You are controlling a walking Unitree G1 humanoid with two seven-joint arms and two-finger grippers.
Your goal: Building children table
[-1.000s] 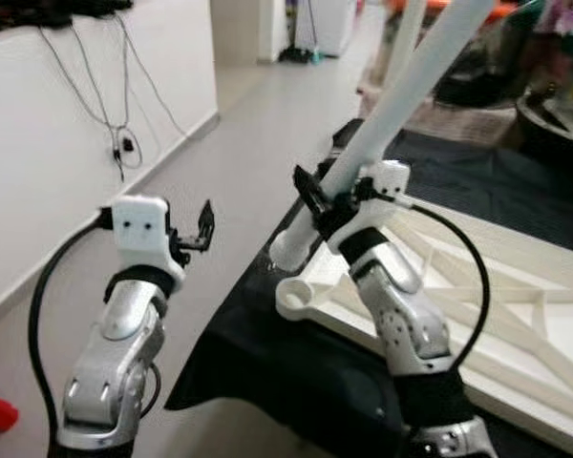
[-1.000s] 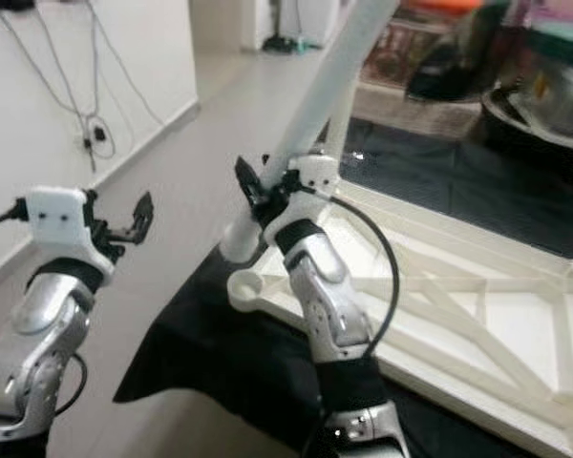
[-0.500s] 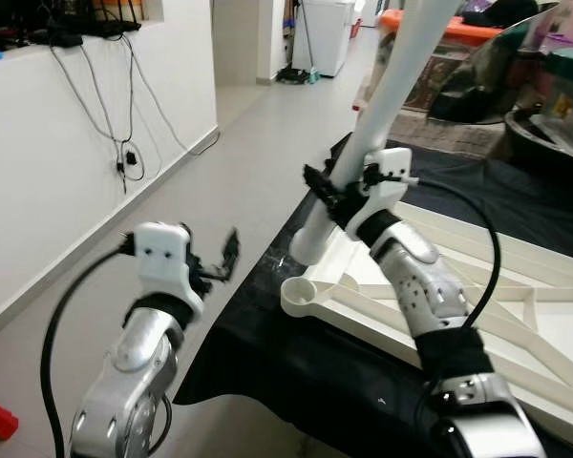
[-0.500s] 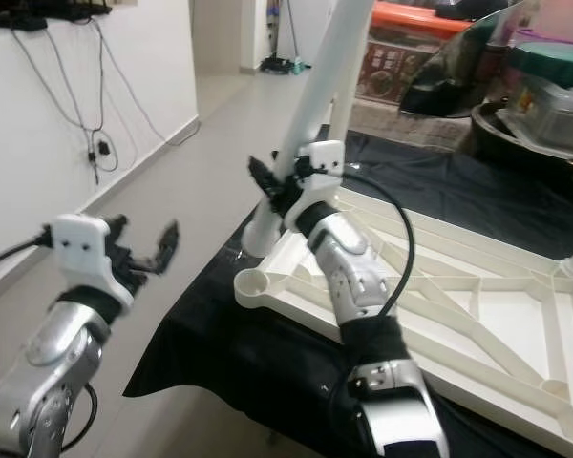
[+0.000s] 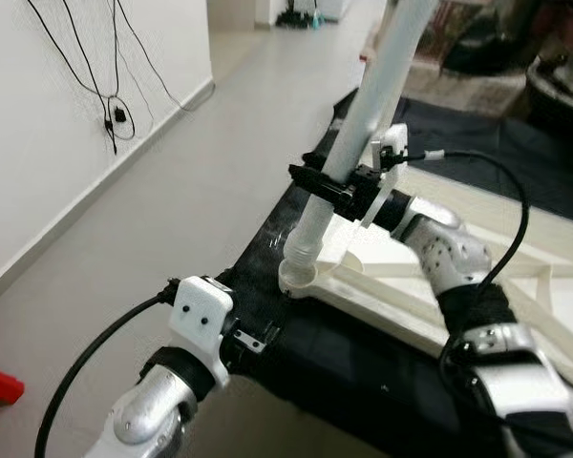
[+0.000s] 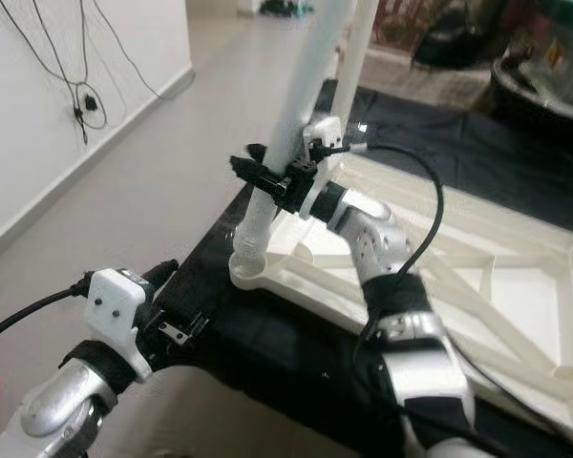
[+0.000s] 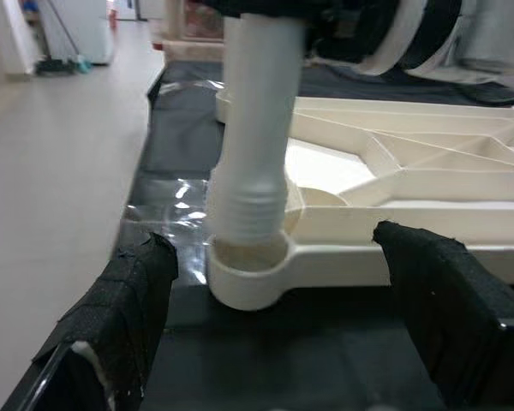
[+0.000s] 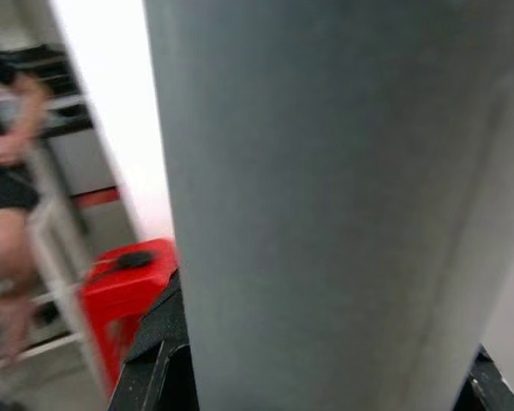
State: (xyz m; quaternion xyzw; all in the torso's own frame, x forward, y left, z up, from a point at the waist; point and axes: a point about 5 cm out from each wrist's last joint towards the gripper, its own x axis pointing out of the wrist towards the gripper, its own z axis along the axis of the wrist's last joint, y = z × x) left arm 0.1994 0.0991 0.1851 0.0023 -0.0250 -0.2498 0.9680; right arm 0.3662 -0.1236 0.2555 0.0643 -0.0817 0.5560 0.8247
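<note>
right gripper (image 5: 317,181) clamped on leg (image 5: 363,119) | leg tilts, threaded end sits at tabletop's corner socket (image 7: 247,272) | our left gripper (image 7: 274,330) open, just below socket, nearer

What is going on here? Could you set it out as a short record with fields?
Job: building a children's table
Tabletop: white tabletop lying upside down on a black cloth
Leg: white leg held nearly upright, its ribbed lower end at the corner socket
Right gripper: right gripper, fingers shut around the leg partway up
Left gripper: left gripper, fingers open, low at the cloth edge facing the socket
Background: cables hanging on a white wall
</note>
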